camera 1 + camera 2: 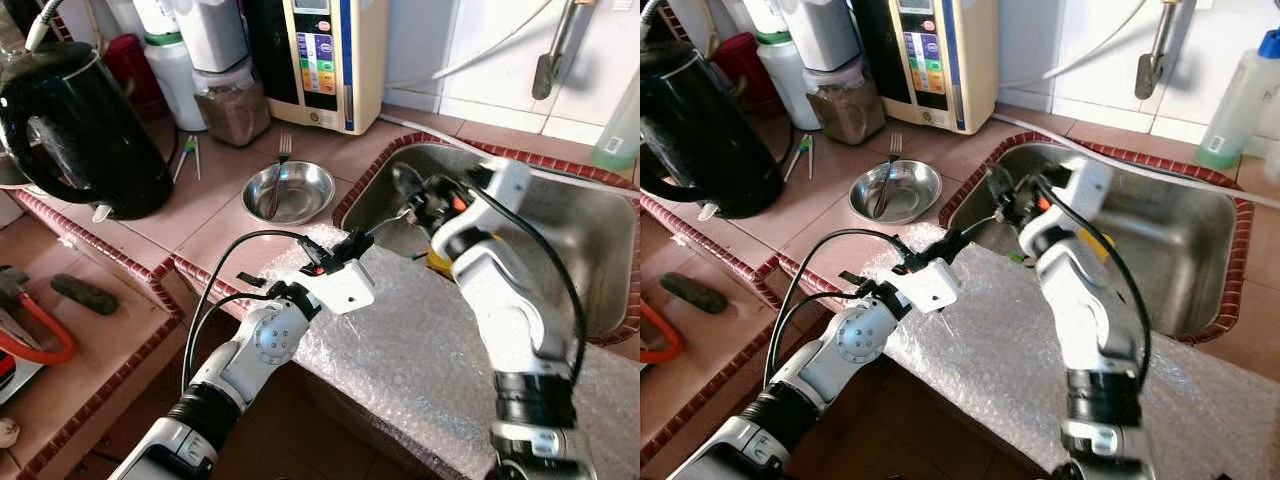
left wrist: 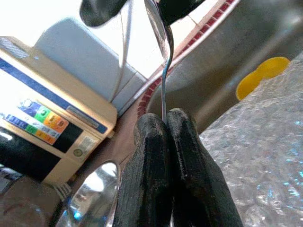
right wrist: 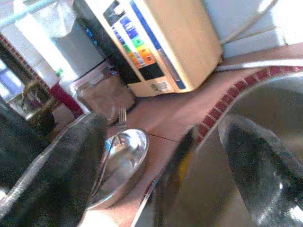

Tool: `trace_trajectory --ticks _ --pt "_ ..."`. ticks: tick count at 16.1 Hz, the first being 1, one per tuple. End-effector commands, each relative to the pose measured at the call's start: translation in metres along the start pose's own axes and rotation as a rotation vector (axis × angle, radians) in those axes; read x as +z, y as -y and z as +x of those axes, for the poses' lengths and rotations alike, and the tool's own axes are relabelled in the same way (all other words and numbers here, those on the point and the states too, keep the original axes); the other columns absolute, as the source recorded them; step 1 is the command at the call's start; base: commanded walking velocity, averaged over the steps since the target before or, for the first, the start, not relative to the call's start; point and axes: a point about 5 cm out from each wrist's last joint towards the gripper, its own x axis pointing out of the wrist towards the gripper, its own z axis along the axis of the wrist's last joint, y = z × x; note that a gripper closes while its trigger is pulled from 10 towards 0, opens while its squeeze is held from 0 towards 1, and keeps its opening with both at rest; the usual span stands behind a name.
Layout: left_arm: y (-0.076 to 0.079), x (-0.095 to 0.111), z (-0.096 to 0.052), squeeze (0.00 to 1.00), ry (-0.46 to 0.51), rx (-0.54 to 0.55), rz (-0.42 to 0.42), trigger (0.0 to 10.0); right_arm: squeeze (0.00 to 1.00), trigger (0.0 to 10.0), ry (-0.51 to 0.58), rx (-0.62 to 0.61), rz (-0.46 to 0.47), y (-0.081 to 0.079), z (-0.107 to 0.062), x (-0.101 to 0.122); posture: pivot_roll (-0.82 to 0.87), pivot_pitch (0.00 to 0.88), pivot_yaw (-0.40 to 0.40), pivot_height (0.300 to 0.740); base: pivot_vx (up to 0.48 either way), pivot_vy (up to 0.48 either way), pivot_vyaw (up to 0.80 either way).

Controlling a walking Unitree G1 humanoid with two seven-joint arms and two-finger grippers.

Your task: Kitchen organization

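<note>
While the left gripper (image 2: pixel 163 127) pinches a slim metal spoon's (image 2: pixel 163 71) handle, the right gripper (image 1: pixel 420 195), at two o'clock, seemingly parted, brackets its bowl over the steel sink (image 1: pixel 590 240).

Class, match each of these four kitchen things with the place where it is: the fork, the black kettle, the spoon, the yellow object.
Things:
1. fork
2. black kettle
3. spoon
4. yellow object

Places:
A. inside the sink
B. resting in the steel bowl
C. held by the left tool at its handle
D. on the counter's far left

Pairs: 1-B, 2-D, 3-C, 4-A
</note>
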Motion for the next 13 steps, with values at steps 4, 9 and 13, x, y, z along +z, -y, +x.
trace_trajectory --ticks 4,9,13 --pt "-0.003 -0.003 0.001 0.00 -0.001 0.003 0.032 0.0 0.00 0.0 -0.104 -0.109 -0.093 0.000 0.012 0.001 -0.15 0.051 0.105 0.740 0.000 0.000 0.00" --pt "-0.006 -0.009 0.003 0.00 -0.032 0.017 0.059 0.0 0.00 0.0 -0.163 -0.172 -0.114 0.005 0.010 0.005 -0.16 0.049 0.111 0.740 0.000 0.000 0.00" --pt "-0.008 -0.018 0.003 0.00 -0.086 0.026 0.089 0.0 0.00 0.0 -0.177 -0.182 -0.114 0.003 0.007 0.011 -0.17 0.045 0.114 0.740 0.000 0.000 0.00"
